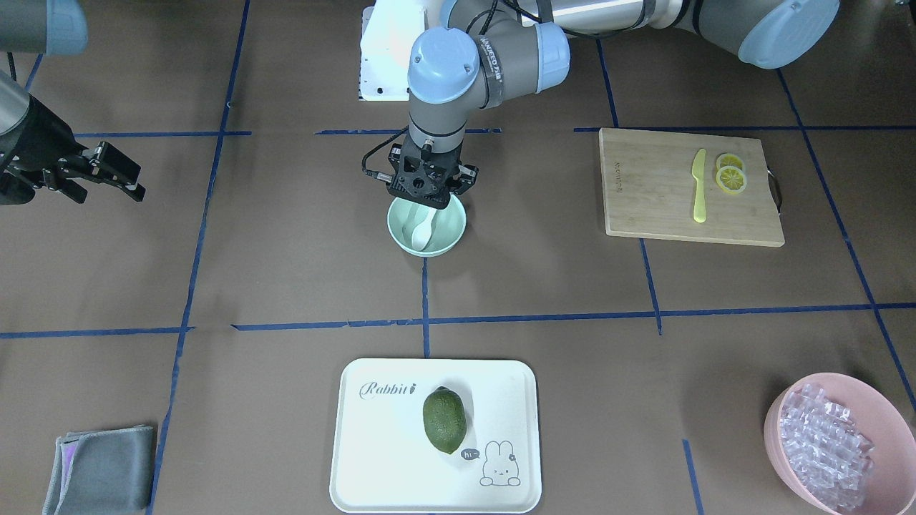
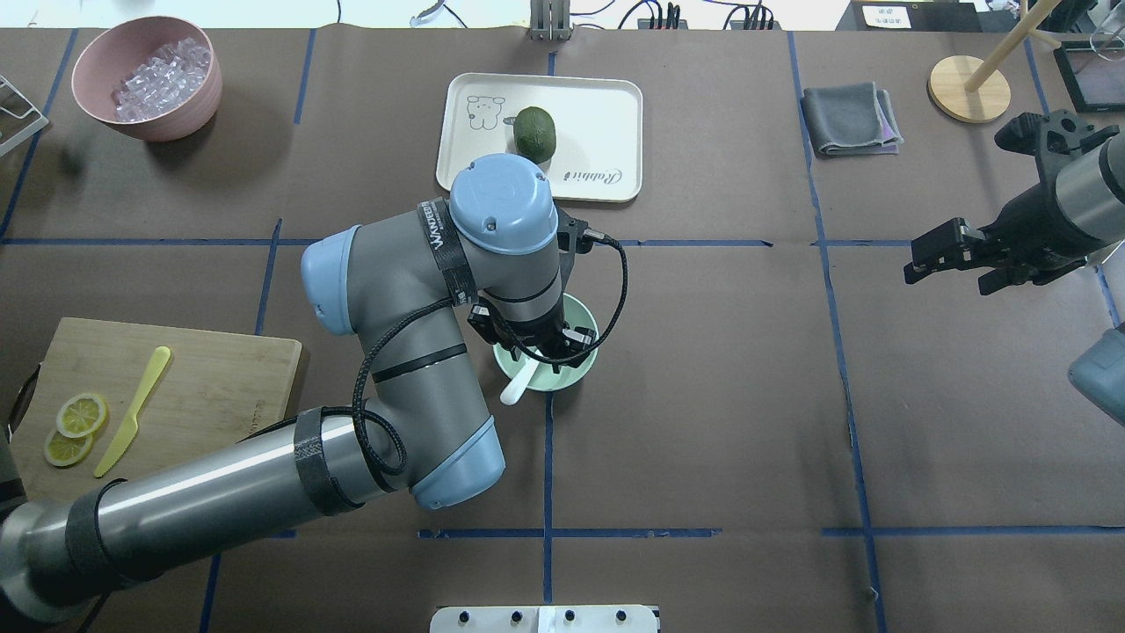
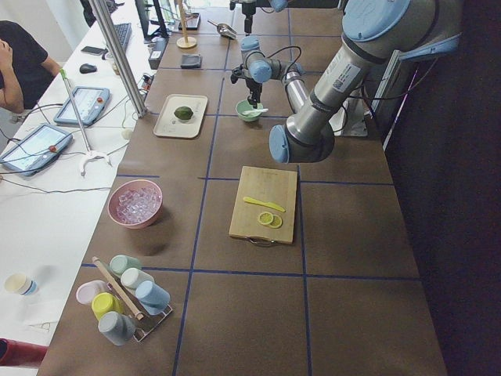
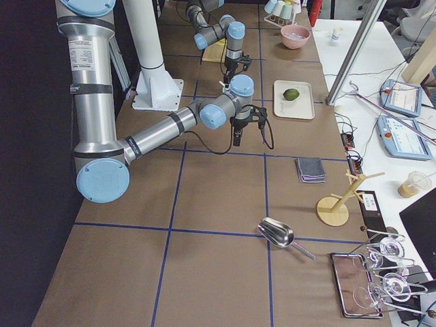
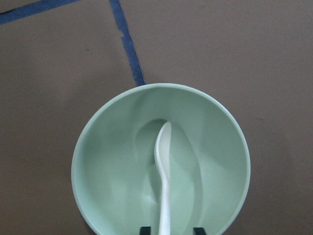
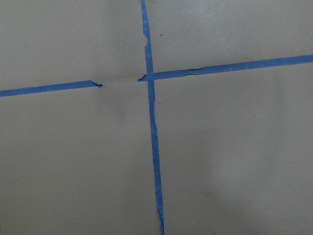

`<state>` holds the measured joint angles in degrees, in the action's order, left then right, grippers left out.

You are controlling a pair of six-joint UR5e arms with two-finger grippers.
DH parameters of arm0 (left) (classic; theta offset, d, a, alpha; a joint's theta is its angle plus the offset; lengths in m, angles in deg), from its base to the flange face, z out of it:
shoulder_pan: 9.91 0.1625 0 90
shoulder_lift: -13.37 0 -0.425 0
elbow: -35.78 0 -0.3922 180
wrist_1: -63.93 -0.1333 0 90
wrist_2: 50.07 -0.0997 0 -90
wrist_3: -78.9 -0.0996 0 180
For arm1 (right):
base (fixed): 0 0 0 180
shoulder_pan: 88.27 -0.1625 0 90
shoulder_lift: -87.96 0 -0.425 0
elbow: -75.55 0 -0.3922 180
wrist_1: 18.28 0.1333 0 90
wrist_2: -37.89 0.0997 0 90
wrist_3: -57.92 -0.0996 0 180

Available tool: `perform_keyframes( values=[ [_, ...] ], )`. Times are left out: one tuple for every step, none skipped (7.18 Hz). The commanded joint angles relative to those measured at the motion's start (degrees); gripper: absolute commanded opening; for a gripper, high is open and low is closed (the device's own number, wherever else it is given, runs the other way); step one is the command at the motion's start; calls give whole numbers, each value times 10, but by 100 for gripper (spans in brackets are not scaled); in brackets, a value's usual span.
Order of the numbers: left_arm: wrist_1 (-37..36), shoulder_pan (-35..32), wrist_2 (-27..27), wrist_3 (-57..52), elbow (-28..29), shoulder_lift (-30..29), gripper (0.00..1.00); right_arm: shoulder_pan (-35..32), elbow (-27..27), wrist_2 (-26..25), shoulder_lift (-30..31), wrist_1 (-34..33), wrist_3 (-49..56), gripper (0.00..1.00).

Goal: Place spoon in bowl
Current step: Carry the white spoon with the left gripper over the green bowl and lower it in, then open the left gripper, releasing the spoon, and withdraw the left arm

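Looking down, you are seeing the spoon (image 5: 164, 166) lying in the bowl (image 5: 107, 161), handle at six o'clock between the parted jaws of the left gripper (image 5: 171, 231); the right gripper (image 1: 107, 187) is hanging parted too.

A: The wide views?
B: One high behind the robot, one opposite facing it; both share the small pale mint-green round bowl (image 1: 447, 229).
A: Wrist cameras?
B: Left close above that bowl; right close above brown blue-taped bench (image 6: 220, 147).

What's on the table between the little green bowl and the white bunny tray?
Nothing sits there. The front-facing view shows only bare brown table with blue tape lines crossing between the bowl and the tray.
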<state>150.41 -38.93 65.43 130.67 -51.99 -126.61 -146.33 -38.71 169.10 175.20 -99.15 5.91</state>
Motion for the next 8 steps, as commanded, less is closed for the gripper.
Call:
perform_keyframes(
  values=[
    [7, -23, 2, 3, -8, 0, 67, -1, 1, -1, 0, 0, 9, 99],
    [-2, -49, 3, 3, -29, 6, 69, -17, 3, -4, 30, -1, 75, 99],
    [-1, -76, 15, 0, -61, 62, 69, -60, 24, 2, 45, -8, 176, 99],
    [-2, -111, 41, -44, -125, 152, 69, -105, 59, 7, 58, -9, 275, 99],
    [-14, -157, 67, -105, -176, 216, 70, -148, 94, 20, 59, -10, 341, 99],
    [-38, -203, 92, -179, -216, 272, 77, -179, 130, 48, 62, -10, 410, 99],
    [-64, -276, 130, -277, -264, 355, 78, -213, 161, 67, 62, -10, 469, 99],
    [-80, -380, 174, -401, -274, 423, 85, -240, 184, 67, 61, -10, 503, 99]
  ],
)
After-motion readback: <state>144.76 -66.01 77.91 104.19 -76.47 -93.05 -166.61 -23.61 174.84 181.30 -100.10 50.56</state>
